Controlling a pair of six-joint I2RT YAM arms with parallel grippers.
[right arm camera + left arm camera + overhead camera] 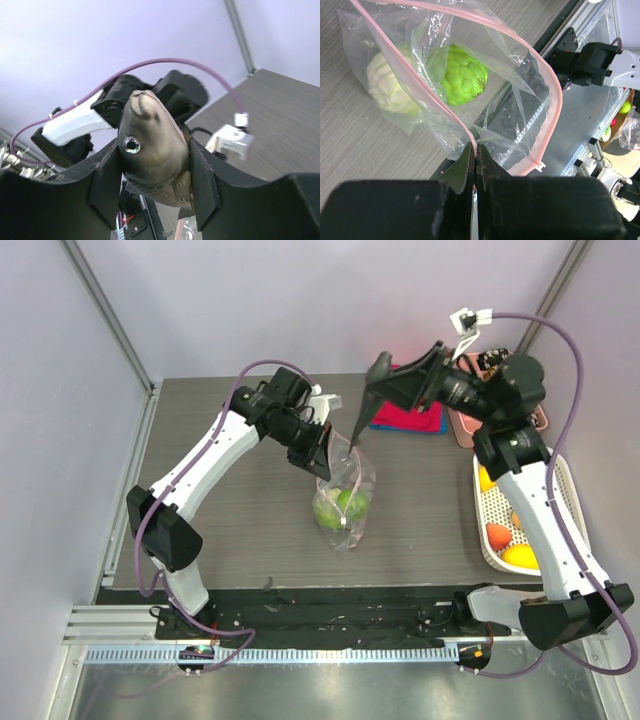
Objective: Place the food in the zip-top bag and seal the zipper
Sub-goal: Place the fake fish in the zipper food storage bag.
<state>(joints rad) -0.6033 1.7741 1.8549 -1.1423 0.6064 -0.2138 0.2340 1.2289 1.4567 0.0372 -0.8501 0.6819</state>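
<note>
The clear zip-top bag [345, 502] stands at the table's middle, mouth up. Two pieces of food lie in it: a bright green bumpy one [462, 75] and a pale one [387, 85]. My left gripper [325, 455] is shut on the bag's pink zipper strip [555, 100] and holds the mouth open; the fingertips [475, 155] pinch the near edge. My right gripper [385, 385] is shut on a grey-brown toy fish [152, 145]. The fish [358, 425] hangs tail down just above the bag's mouth.
A white basket [495, 515] at the right edge holds an orange-red piece [498, 535] and a yellow piece [520, 556]. A folded red cloth [410, 418] lies at the back, with a pink tray [465, 430] beside it.
</note>
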